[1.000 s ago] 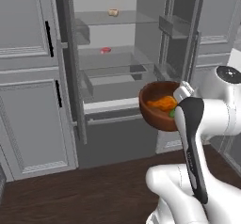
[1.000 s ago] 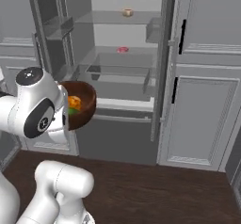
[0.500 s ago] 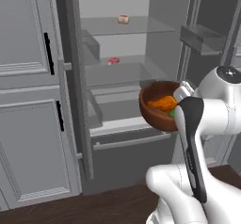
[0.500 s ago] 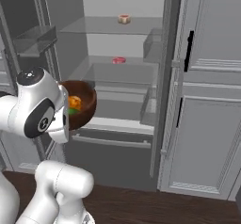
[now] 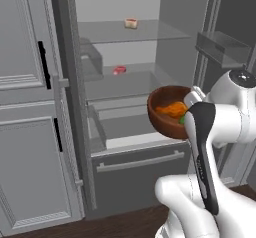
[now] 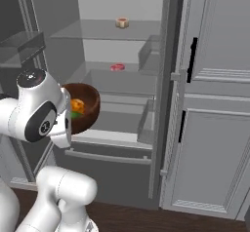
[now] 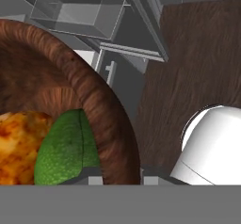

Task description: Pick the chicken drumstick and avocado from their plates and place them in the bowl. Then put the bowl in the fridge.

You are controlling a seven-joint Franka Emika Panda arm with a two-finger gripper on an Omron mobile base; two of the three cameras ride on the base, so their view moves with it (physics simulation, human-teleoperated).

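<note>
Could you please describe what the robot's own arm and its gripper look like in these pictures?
The arm is glossy white with rounded, bulbous segments. A dark charcoal band runs along one link, and a dark round joint cap with a small pale mark sits on another. A dark disc with a pale mark tops one joint. No loose cables show. The gripper has small pale finger tips.

Fridge (image 5: 150, 147) open; glass shelves carry tan item (image 5: 131, 23), pink item (image 5: 119, 70).

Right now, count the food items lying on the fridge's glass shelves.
2. A small tan cube-like item lies on the upper clear glass shelf; a small red-pink item lies on the shelf below. More may be hidden behind the arm.
</note>
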